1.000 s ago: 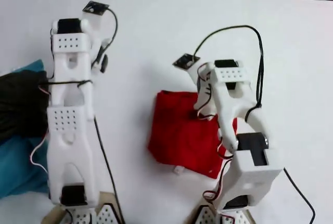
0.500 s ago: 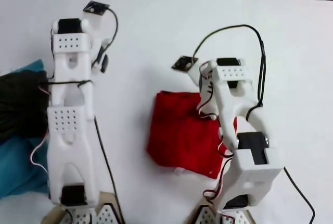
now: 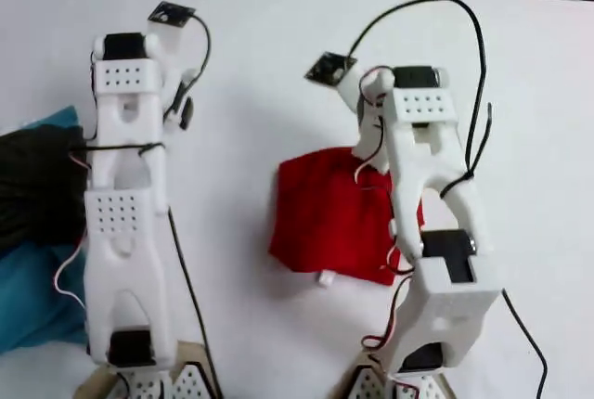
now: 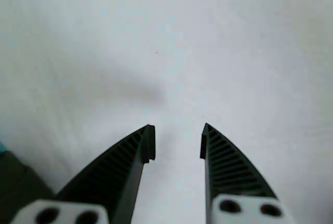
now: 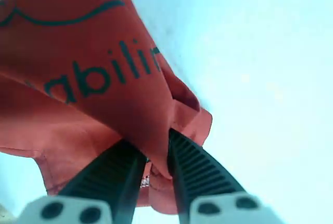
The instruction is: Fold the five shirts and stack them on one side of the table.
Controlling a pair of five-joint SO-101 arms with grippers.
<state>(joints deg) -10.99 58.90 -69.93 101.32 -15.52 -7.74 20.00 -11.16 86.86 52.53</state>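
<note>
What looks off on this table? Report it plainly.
The red shirt is a lumpy, uneven bundle, a white tag poking out at its near edge; the right gripper pinches a fold of it. At the left edge of the table a black shirt lies bunched on a teal shirt, not neatly stacked.

From my right wrist camera the red shirt (image 3: 325,223) is solid red with dark teal lettering and a wavy line printed on it. Table (image 3: 260,56) is plain white. Left arm (image 3: 125,213) and right arm (image 3: 432,195) are white with black cables (image 3: 473,65). At the table's left edge I see a black shirt (image 3: 32,186) and a teal shirt (image 3: 28,297).
</note>
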